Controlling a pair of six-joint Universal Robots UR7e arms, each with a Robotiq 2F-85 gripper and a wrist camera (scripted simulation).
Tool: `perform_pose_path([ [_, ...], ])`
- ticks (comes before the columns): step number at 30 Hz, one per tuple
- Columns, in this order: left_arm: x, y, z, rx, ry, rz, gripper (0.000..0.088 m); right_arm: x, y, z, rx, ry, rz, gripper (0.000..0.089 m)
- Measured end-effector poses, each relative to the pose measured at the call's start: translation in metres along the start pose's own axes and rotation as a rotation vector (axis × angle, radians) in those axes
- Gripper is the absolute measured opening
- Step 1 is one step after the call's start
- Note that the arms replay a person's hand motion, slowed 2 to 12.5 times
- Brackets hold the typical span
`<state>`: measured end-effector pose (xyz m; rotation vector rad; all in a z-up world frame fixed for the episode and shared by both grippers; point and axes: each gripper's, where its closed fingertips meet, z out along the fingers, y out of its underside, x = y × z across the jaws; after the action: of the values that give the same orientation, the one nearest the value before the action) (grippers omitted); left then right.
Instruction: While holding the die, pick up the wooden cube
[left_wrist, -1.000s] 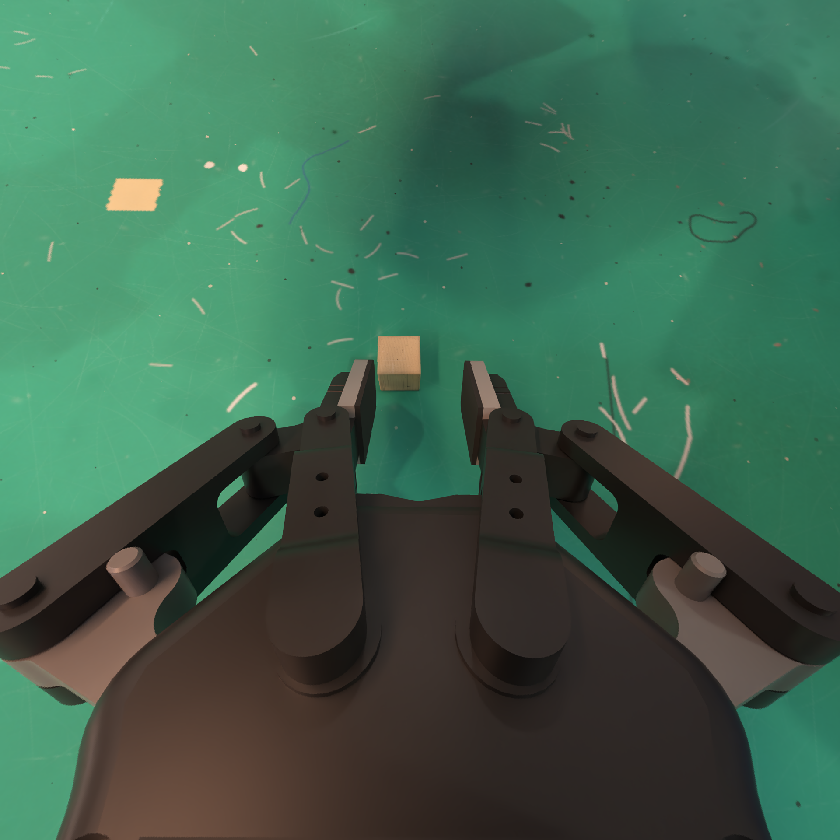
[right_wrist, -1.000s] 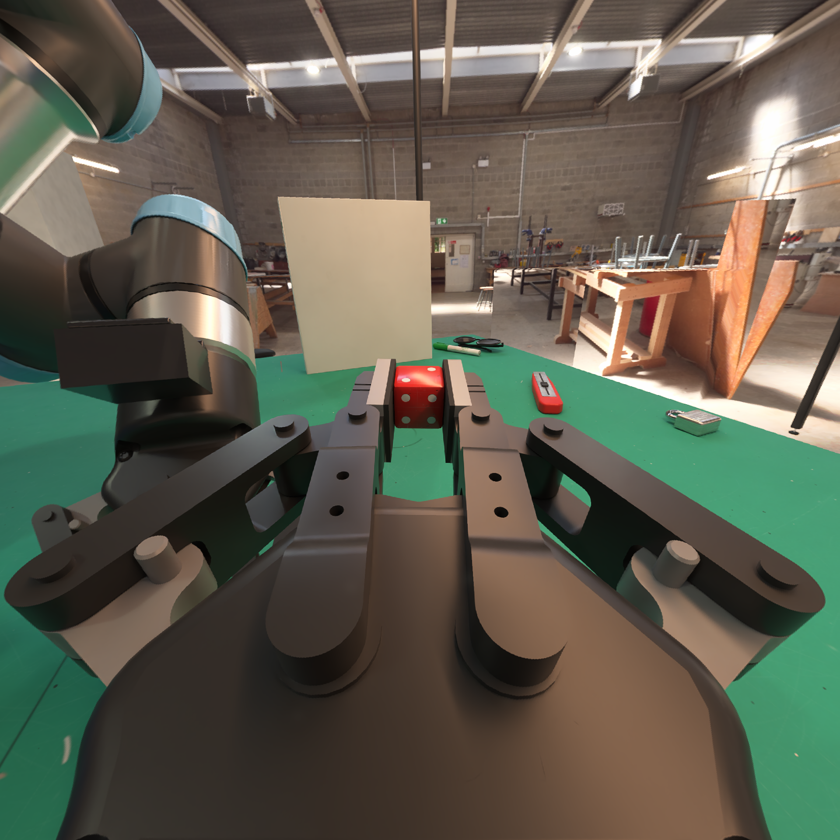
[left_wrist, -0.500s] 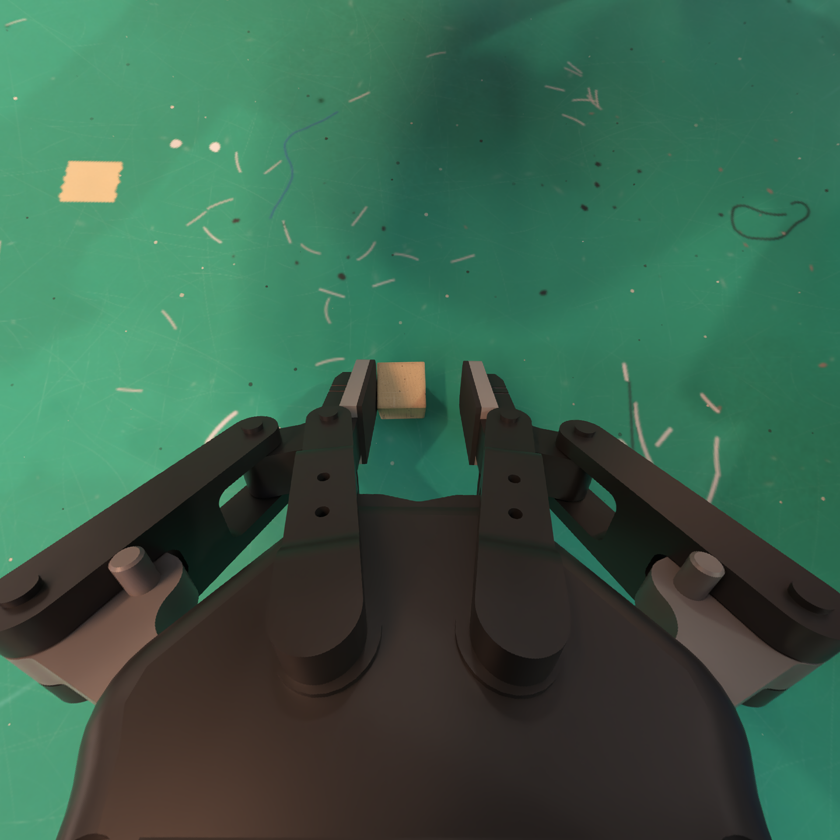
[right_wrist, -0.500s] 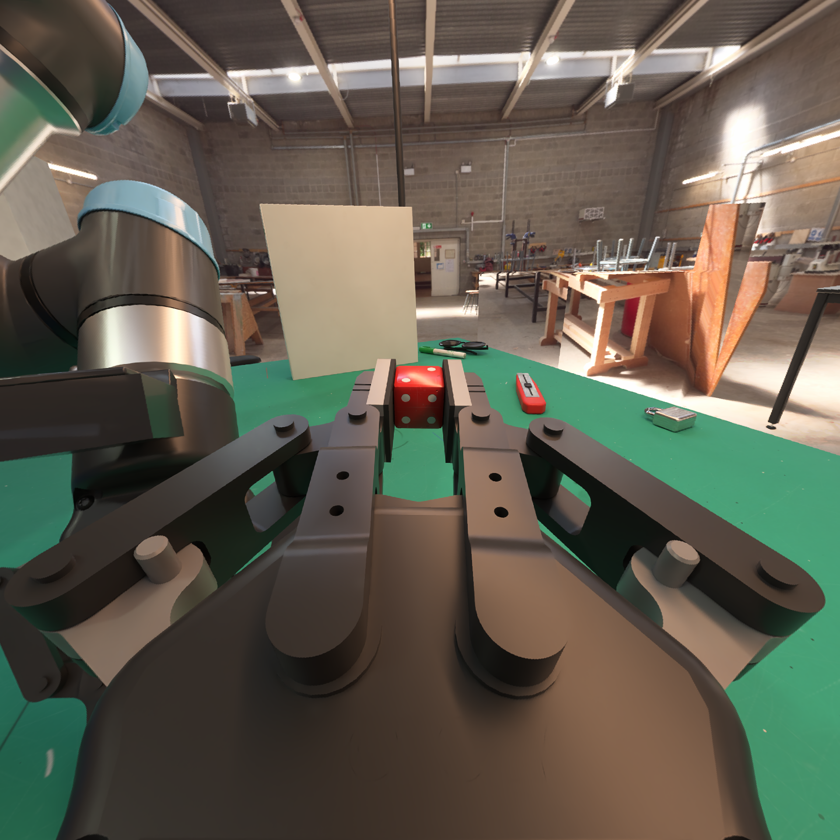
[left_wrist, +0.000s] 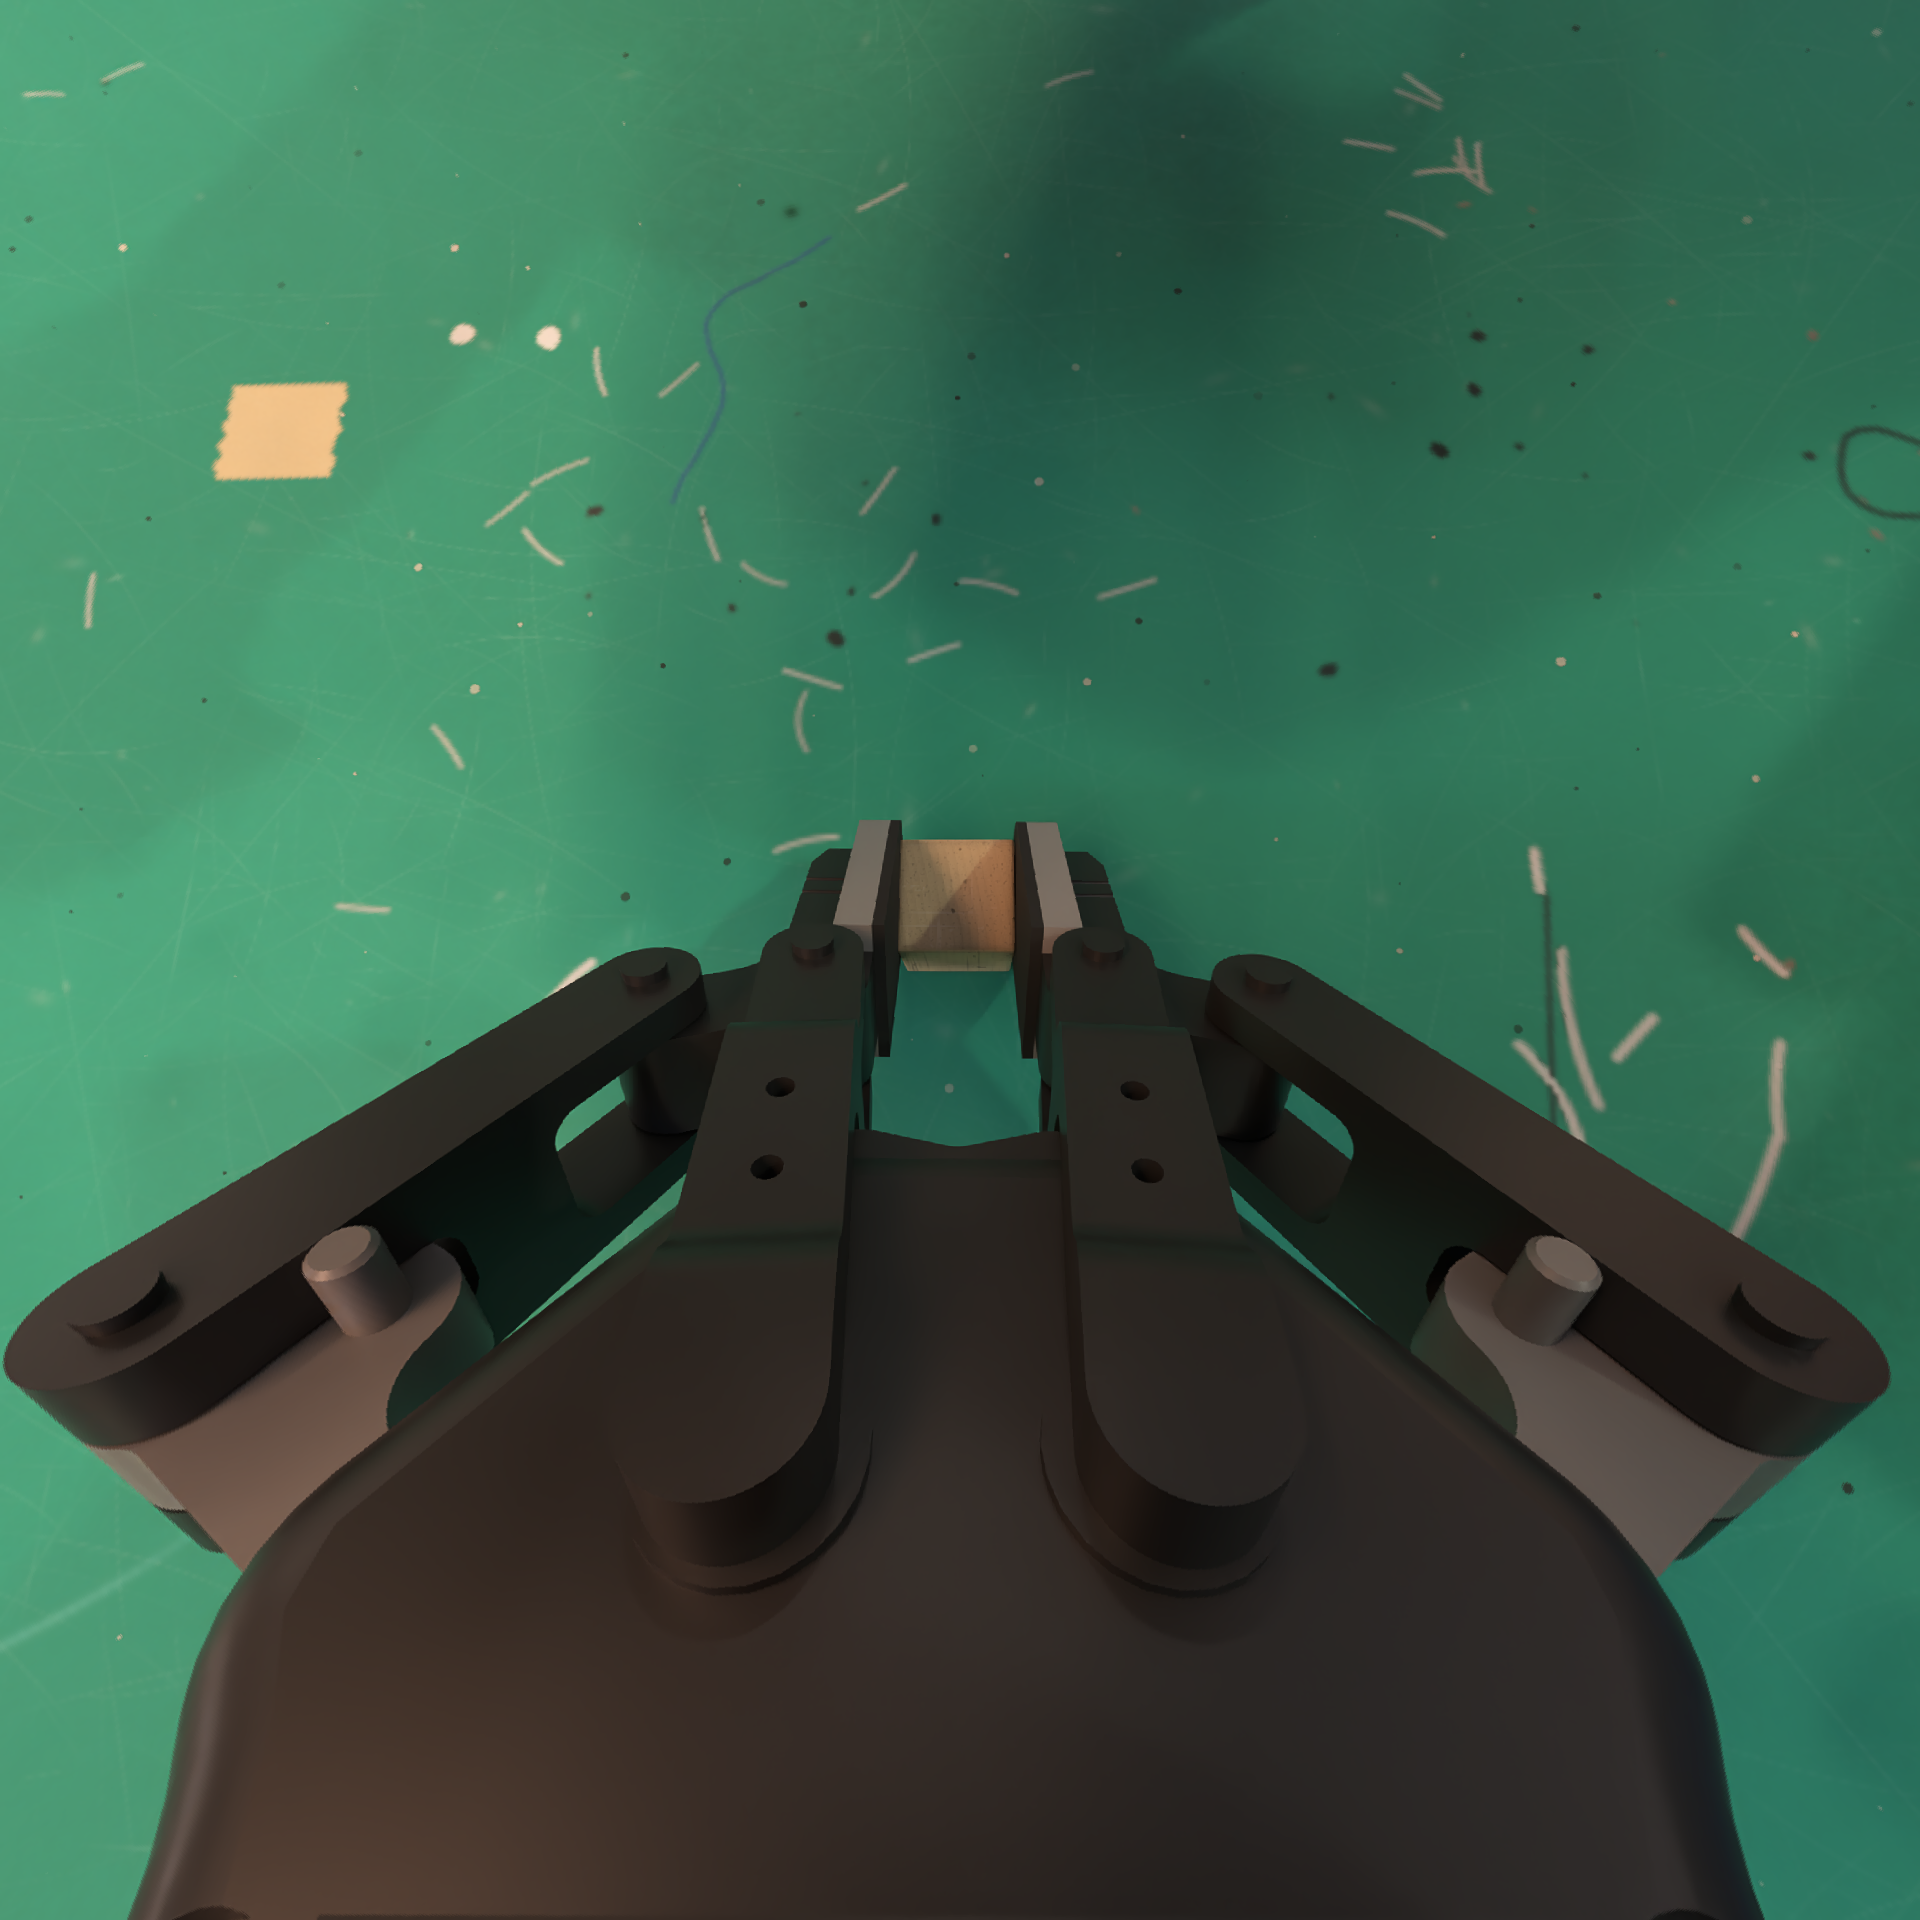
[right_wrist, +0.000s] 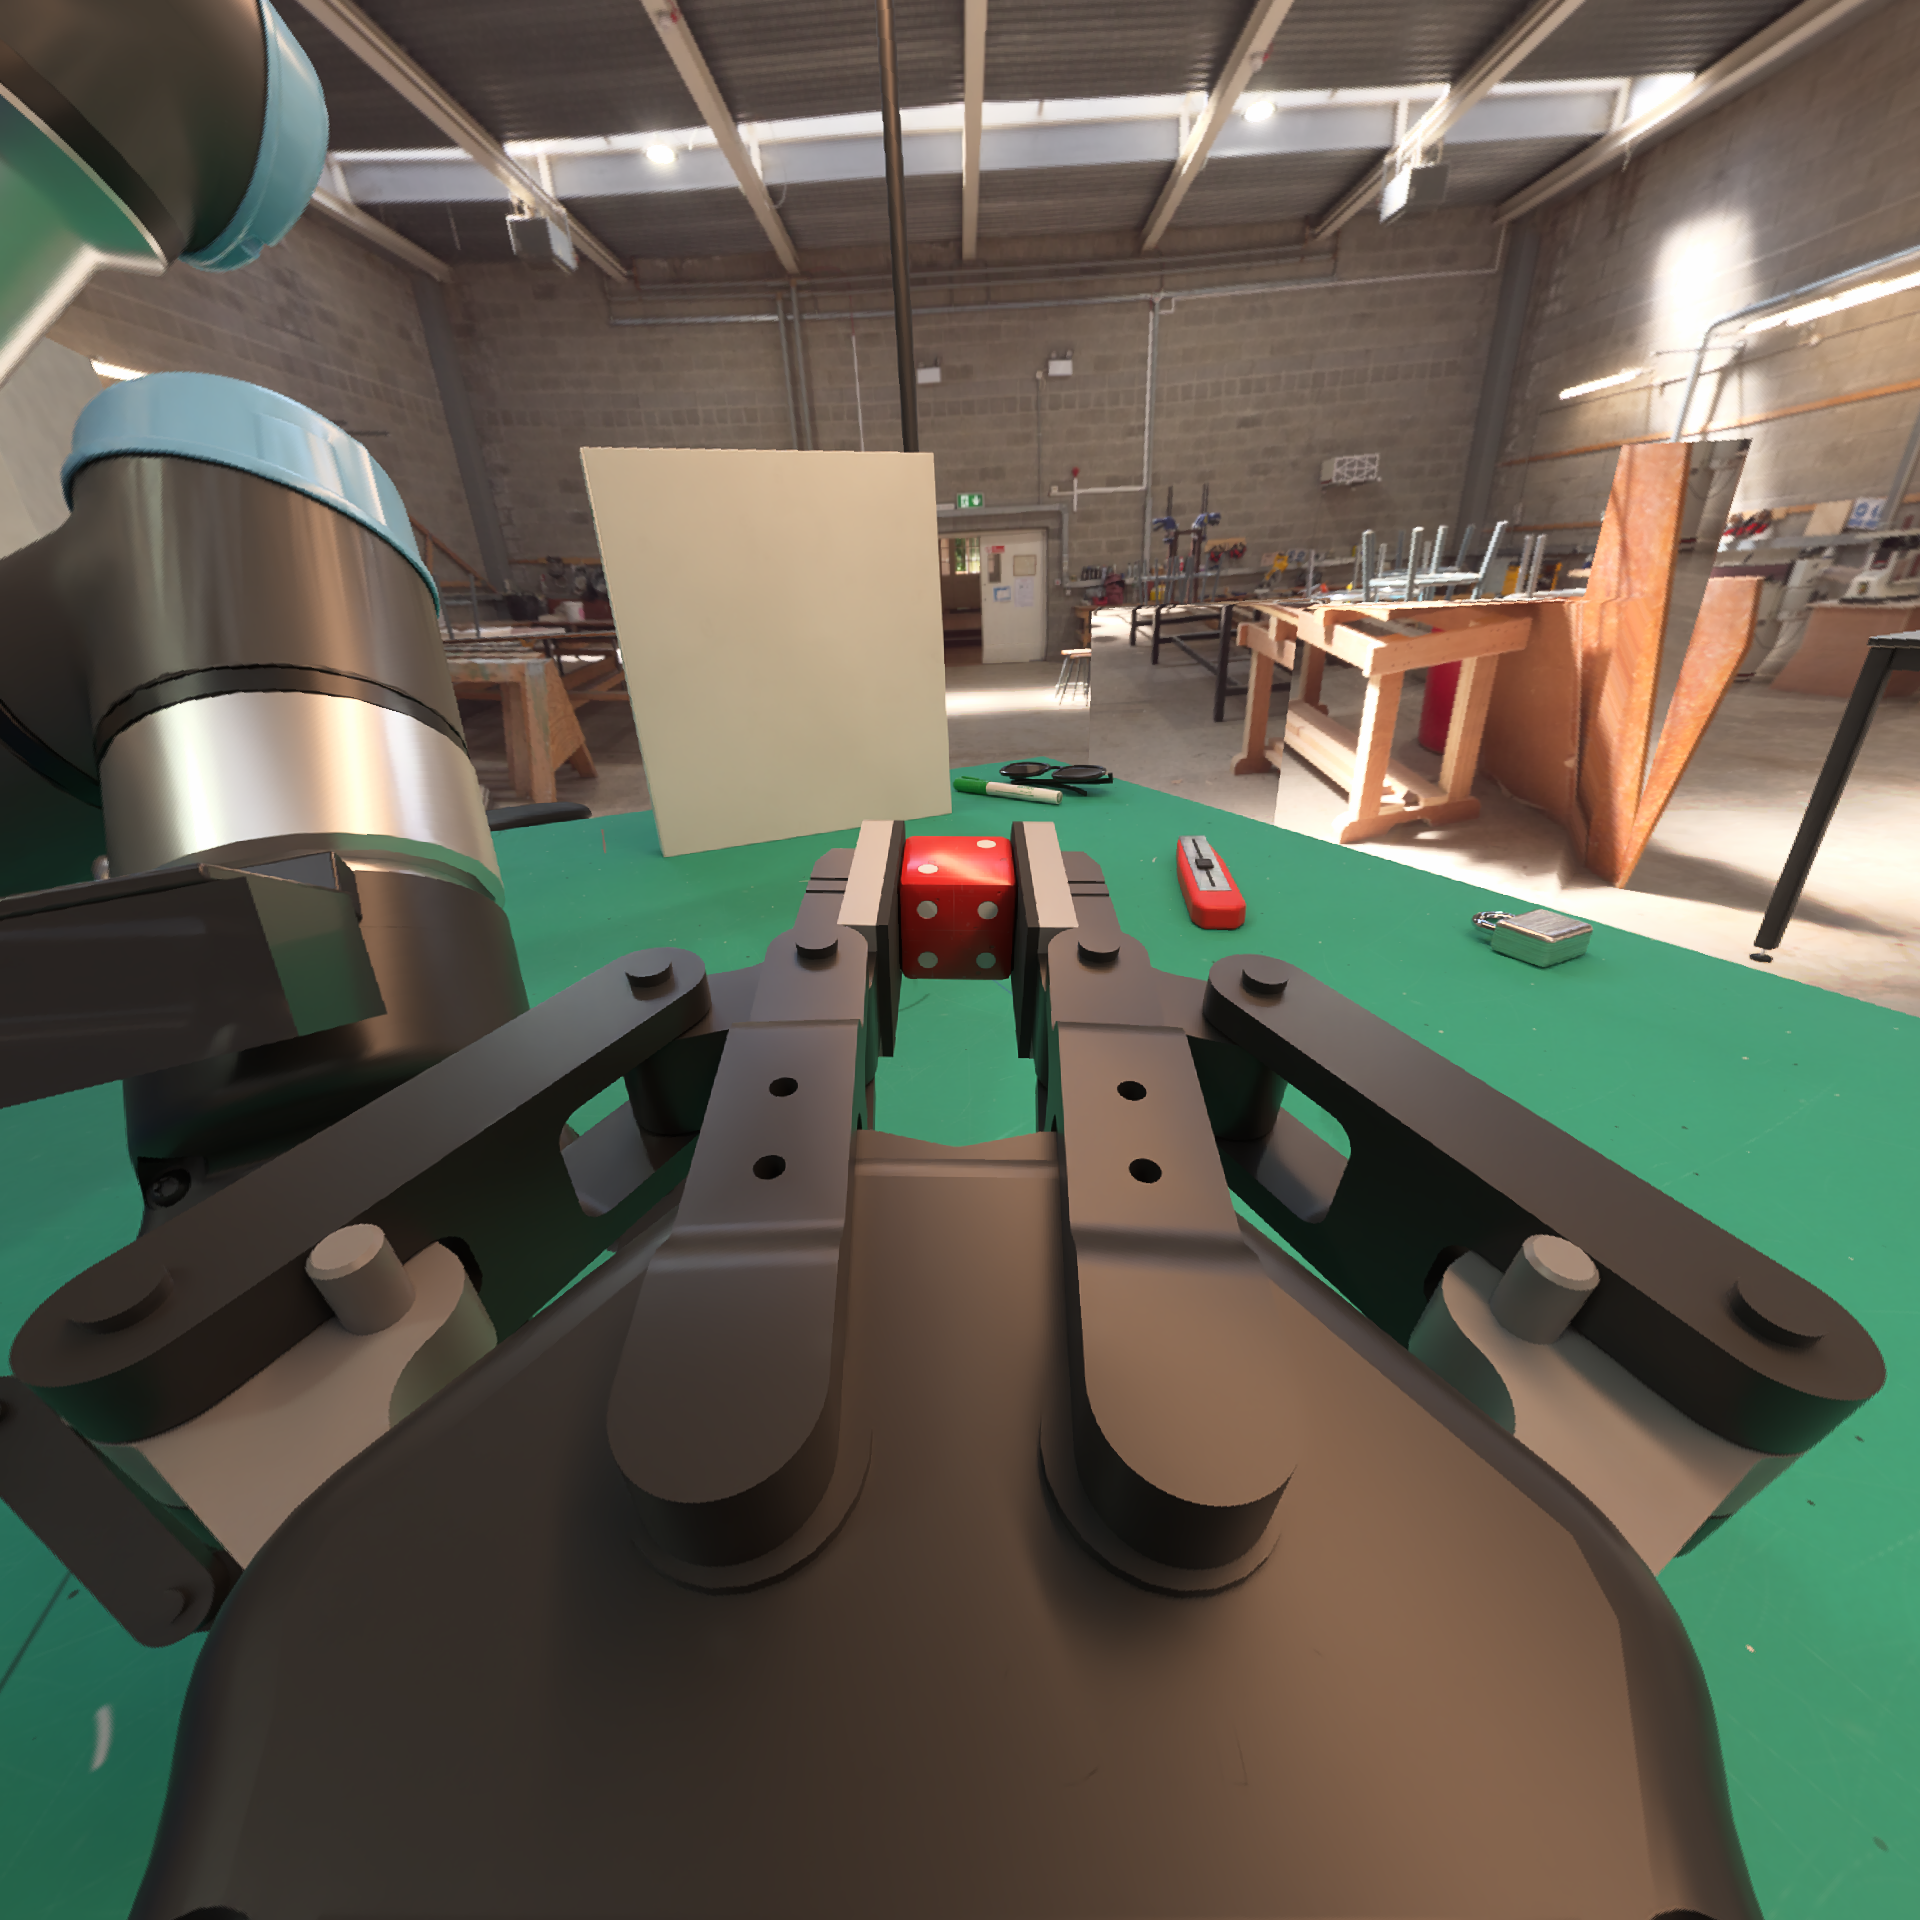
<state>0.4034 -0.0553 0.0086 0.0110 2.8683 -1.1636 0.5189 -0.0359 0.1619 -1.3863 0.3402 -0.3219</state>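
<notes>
In the left wrist view, a small wooden cube (left_wrist: 954, 900) sits between the two pads of my left gripper (left_wrist: 956, 883). Both pads press against its sides, just above the green mat (left_wrist: 1351, 727). In the right wrist view, my right gripper (right_wrist: 956, 883) is shut on a red die (right_wrist: 956, 906) with white dots and holds it above the green table (right_wrist: 1558, 1091). The left arm (right_wrist: 260, 748) stands close at the left of that view.
On the table in the right wrist view lie a red utility knife (right_wrist: 1210, 883), a padlock (right_wrist: 1536, 935), a green marker (right_wrist: 1008, 790), dark glasses (right_wrist: 1055, 772) and an upright cream board (right_wrist: 774, 644). A tan tape patch (left_wrist: 281, 431) lies on the mat.
My left gripper has moved forward over the wooden cube and closed on it; it was open with the cube ahead of its fingertips before. The right gripper still holds the die and has turned slightly.
</notes>
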Motion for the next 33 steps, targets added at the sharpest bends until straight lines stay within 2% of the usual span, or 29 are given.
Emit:
perform_pose_path([
  [10,0.0,0.002,-0.003,-0.006,-0.01,0.024,0.0192,-0.001,0.006,0.002,-0.019,-0.004,0.001,0.0179],
  [17,-0.004,0.003,-0.017,0.024,0.01,0.029,0.0192,-0.002,0.008,0.003,-0.031,-0.008,-0.003,0.0179],
  [26,-0.027,-0.002,-0.062,0.079,-0.003,-0.003,0.0192,-0.004,0.008,0.004,-0.031,-0.015,-0.005,0.0179],
  [33,-0.053,-0.006,-0.107,0.112,-0.038,-0.035,0.0192,-0.007,0.011,0.006,-0.038,-0.026,0.001,0.0179],
])
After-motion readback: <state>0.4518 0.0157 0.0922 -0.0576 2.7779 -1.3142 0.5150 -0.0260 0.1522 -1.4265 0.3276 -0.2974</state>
